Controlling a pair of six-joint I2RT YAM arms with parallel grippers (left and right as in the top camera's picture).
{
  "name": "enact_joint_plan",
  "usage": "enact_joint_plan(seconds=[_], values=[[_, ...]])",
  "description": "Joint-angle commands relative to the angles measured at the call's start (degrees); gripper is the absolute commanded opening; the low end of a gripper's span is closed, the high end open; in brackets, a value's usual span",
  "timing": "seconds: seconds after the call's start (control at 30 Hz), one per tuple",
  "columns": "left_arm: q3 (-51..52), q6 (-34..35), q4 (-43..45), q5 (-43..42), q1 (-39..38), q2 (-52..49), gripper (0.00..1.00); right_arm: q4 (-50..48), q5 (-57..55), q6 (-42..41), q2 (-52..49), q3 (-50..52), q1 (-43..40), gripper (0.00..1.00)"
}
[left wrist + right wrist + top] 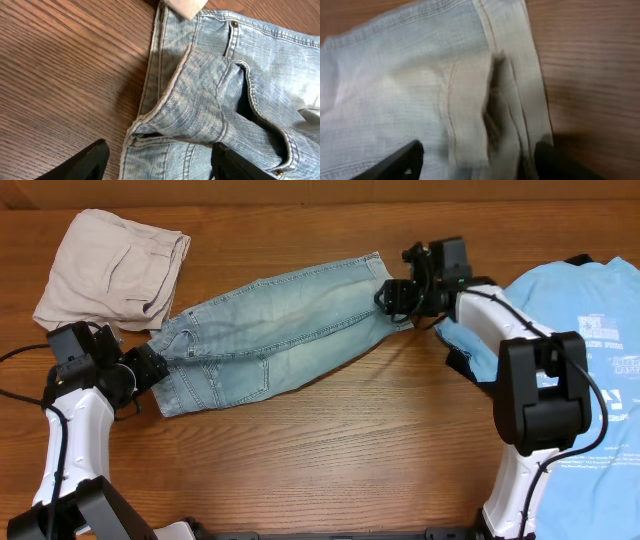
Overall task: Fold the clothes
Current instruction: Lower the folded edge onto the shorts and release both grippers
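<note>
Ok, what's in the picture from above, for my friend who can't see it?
Light blue jeans lie stretched slantwise across a wooden table, the left hand at the waistband and the right hand at the leg ends. Folded beige trousers sit at the picture's top left, a sky-blue printed T-shirt at its right.

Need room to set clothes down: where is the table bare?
Bare wood in front of the jeans, between the left arm and right arm; also a strip behind them, right of the beige trousers. Crowded where trousers meet waistband at the left; the T-shirt covers the right end.
</note>
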State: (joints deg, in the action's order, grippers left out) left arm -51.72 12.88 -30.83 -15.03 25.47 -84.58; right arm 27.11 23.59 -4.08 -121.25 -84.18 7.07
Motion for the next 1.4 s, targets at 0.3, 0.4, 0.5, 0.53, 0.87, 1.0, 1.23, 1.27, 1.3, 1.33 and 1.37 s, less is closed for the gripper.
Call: enact_joint_plan(seconds=[0.3, 0.4, 0.5, 0.53, 0.87, 1.0, 1.23, 1.27, 1.3, 1.33, 1.37], values=[[0.2, -1.1, -0.2, -1.1, -0.4, -0.4, 0.71, 8.4, 4.1, -4.9, 0.9, -9.3, 0.1, 0.63], [0.2, -1.1, -0.2, -1.1, -0.4, -0.4, 0.71, 7.3, 1.6, -5.0, 0.4, -9.1, 0.1, 0.63], [0.2, -1.1, -0.2, -1.1, -0.4, -0.4, 0.71, 7.7, -1.9, -6.3, -1.3, -9.1, 0.3, 0.63], [0.2, -1.1, -0.3, -1.1, -0.4, -0.4, 0.71, 7.8, -1.4, -6.6, -2.0, -9.1, 0.3, 0.63], [0.2, -1.2, -0.4, -1.1, -0.4, -0.4, 0.72, 6.7, 5.8, -6.6, -5.9, -9.1, 0.4, 0.30], [0.2, -1.2, -0.4, -1.1, -0.4, -0.4, 0.72, 7.3, 7.3, -6.7, -3.8, -9.3, -0.2, 0.11], [0.2, -1.3, -0.2, -1.1, -0.4, -0.4, 0.72, 8.2, 8.1, -7.1, 3.9, -10.7, -1.0, 0.04], [0.2, -1.3, 0.0, -1.1, -0.4, -0.4, 0.72, 8.3, 7.9, -7.1, 5.0, -10.8, -1.0, 0.04], [0.2, -1.3, 0.0, -1.1, -0.4, -0.4, 0.72, 8.4, 7.3, -7.5, 5.7, -10.8, -1.0, 0.04], [0.2, -1.3, 0.0, -1.1, -0.4, -0.4, 0.73, 8.4, 6.0, -8.6, 6.3, -10.8, -1.0, 0.04], [0.2, -1.3, 0.0, -1.1, -0.4, -0.4, 0.73, 8.5, 4.9, -9.6, 6.6, -10.8, -1.0, 0.04]])
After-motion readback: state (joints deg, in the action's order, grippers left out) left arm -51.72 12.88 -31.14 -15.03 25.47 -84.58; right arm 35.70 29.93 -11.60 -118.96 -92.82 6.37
